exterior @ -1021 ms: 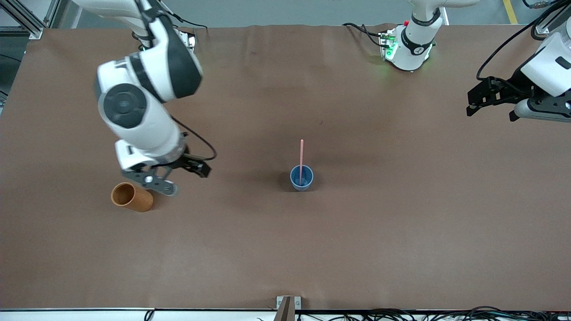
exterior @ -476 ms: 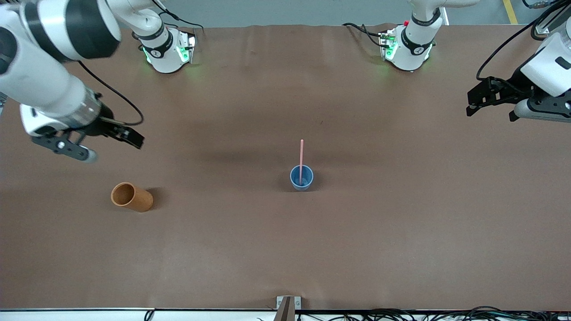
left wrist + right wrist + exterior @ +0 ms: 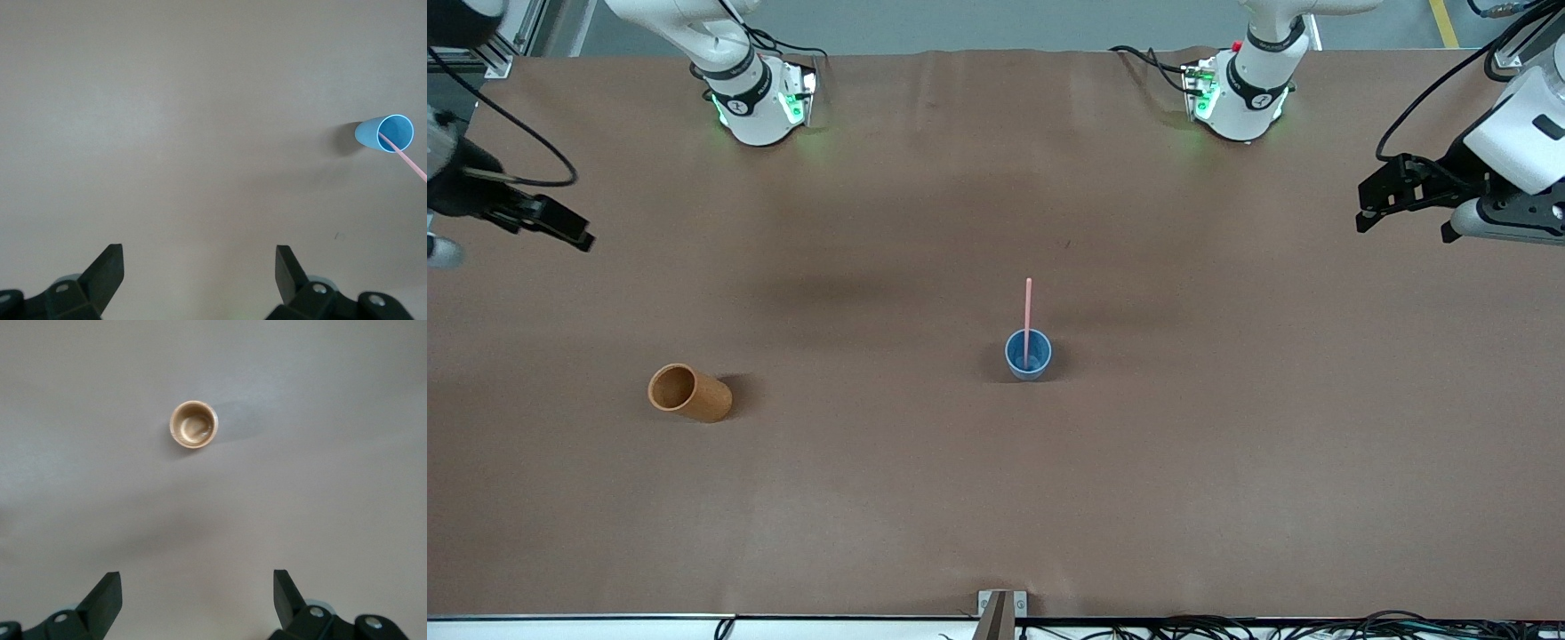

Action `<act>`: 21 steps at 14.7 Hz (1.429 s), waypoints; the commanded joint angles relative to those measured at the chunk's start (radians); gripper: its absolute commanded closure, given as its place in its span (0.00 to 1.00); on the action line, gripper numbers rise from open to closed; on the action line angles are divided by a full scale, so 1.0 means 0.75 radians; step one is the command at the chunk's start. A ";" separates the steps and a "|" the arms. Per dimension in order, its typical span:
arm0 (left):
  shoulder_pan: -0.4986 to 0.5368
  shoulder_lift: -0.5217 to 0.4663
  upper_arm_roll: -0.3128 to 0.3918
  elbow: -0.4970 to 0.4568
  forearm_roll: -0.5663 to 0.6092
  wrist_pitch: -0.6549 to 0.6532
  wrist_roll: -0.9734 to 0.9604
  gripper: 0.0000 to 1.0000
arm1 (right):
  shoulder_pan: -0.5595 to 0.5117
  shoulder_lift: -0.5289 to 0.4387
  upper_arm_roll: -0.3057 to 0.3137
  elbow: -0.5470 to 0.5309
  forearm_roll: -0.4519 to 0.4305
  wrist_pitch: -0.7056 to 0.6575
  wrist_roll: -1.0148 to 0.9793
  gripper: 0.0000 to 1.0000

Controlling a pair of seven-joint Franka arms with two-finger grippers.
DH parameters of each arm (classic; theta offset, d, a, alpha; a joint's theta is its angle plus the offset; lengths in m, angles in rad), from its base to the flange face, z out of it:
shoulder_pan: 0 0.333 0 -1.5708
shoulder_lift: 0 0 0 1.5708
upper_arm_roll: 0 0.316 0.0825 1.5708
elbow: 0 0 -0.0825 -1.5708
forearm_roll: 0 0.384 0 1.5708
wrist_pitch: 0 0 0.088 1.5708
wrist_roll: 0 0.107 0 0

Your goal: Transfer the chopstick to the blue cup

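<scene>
- The chopstick (image 3: 1028,316) stands in the blue cup (image 3: 1028,355), its lower end inside and its shaft leaning on the rim toward 12 o'clock in the front view. The transfer itself looks done.
- The cup sits near the middle of the tabletop (image 3: 1227,462), upright, with nothing touching it or the stick.
- The orange-brown cup (image 3: 689,392) stands well apart from the blue cup, at about 9 o'clock from it, toward the right arm's end of the tabletop. It is empty inside in the right wrist view.
- The right end effector (image 3: 511,227) is up over the tabletop's edge at that same end, at about 11 o'clock from the orange-brown cup. Its jaws are spread wide and hold nothing.
- The left end effector (image 3: 1409,200) waits over its own end of the tabletop, at about 2 o'clock from the blue cup. Its jaws are also spread wide and empty.
- My judgement: this is the pull-back step after the placing. The next move calls only for both arms to stay clear of the cup, since a light knock could tip the leaning stick out.
</scene>
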 commanded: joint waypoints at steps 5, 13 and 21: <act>0.002 0.004 0.004 0.010 -0.023 0.004 0.025 0.00 | -0.062 -0.001 0.029 0.250 -0.007 -0.092 -0.117 0.00; 0.002 0.004 0.004 0.010 -0.023 0.004 0.017 0.00 | -0.047 0.029 0.037 0.246 -0.016 -0.172 -0.197 0.00; 0.002 0.006 0.004 0.010 -0.021 0.004 0.025 0.00 | -0.059 0.064 0.031 0.260 0.037 -0.158 -0.193 0.00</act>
